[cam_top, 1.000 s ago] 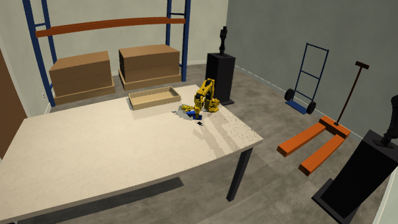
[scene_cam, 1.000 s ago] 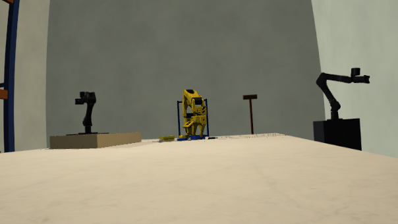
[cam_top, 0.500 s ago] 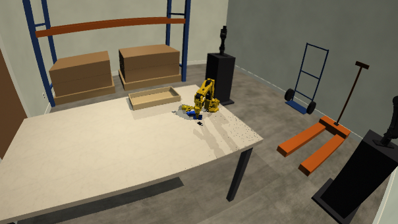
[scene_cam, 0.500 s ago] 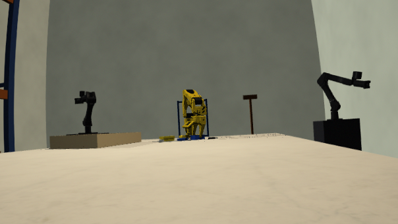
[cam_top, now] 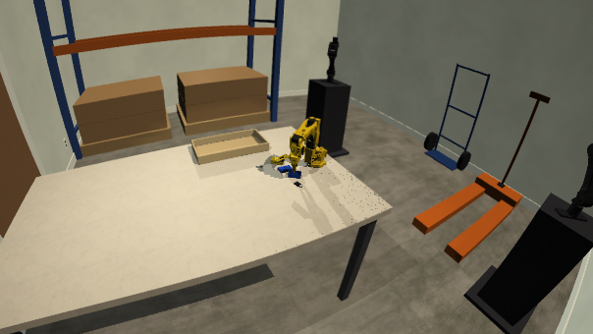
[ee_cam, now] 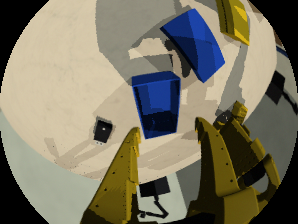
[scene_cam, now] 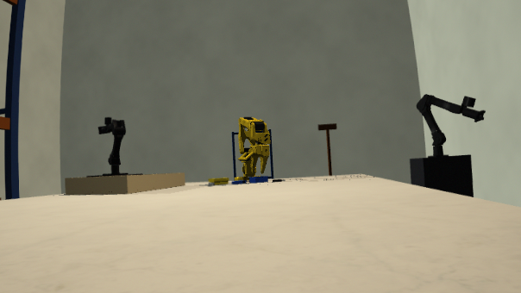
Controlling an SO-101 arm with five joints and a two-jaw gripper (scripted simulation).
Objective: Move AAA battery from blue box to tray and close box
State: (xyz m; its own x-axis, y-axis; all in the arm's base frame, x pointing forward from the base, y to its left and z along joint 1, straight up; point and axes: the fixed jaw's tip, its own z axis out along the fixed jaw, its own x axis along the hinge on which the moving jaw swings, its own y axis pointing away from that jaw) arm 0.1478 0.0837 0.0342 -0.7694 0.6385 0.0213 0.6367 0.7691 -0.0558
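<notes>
The pale table (cam_top: 162, 211) (scene_cam: 267, 233) (ee_cam: 55, 80) carries a wooden tray (cam_top: 231, 149) (scene_cam: 97, 185), an open blue box (cam_top: 295, 174) (scene_cam: 259, 179) (ee_cam: 156, 79) and a blue lid (cam_top: 284, 169) (scene_cam: 238, 182) (ee_cam: 196, 44).

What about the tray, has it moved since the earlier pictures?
No, the tray hasn't moved. In the top view, it sits in the same spot near the far edge of the table.
</notes>
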